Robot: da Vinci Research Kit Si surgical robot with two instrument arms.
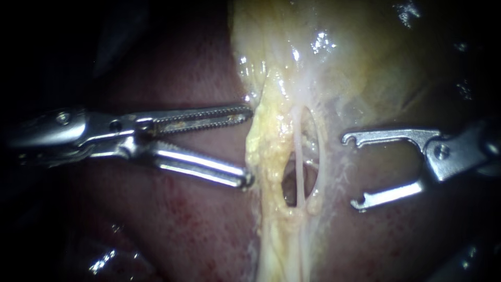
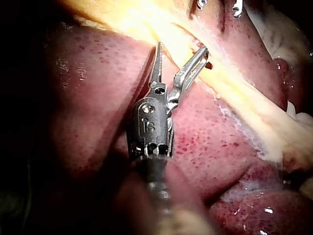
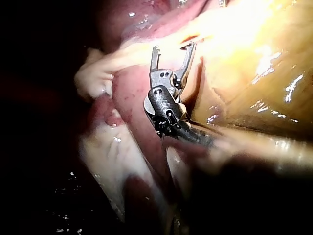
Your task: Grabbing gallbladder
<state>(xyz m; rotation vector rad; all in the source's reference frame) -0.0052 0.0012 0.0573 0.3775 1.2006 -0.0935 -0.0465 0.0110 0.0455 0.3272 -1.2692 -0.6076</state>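
On my endoscope feed the gallbladder [image 1: 365, 57] fills the upper middle and upper right, pale yellow-green and glistening, above both instruments and held by neither. From it a band of yellow fatty tissue [image 1: 269, 141] runs down the centre of the view, with the dark red liver [image 1: 177, 224] on either side. The band has an oval window in it, and a thin pale tube [image 1: 299, 156] runs lengthwise through the opening. My left instrument [image 1: 250, 146] comes in from the left with its pincer wide open. The toothed upper jaw and the smooth lower jaw both end right at the left edge of the fatty band, with nothing gripped between them. I cannot tell whether the tips actually touch the tissue. My right instrument [image 1: 352, 171] enters from the right with its pincer open too, its two slim jaws ending in small hooked tips. These sit just right of the window, over pale filmy tissue, and close on nothing. The left wrist camera confirms the open left pincer above the speckled liver surface, with one jaw tip over the yellow band. The right wrist camera shows the right pincer spread apart, with glossy yellow tissue just beside it.
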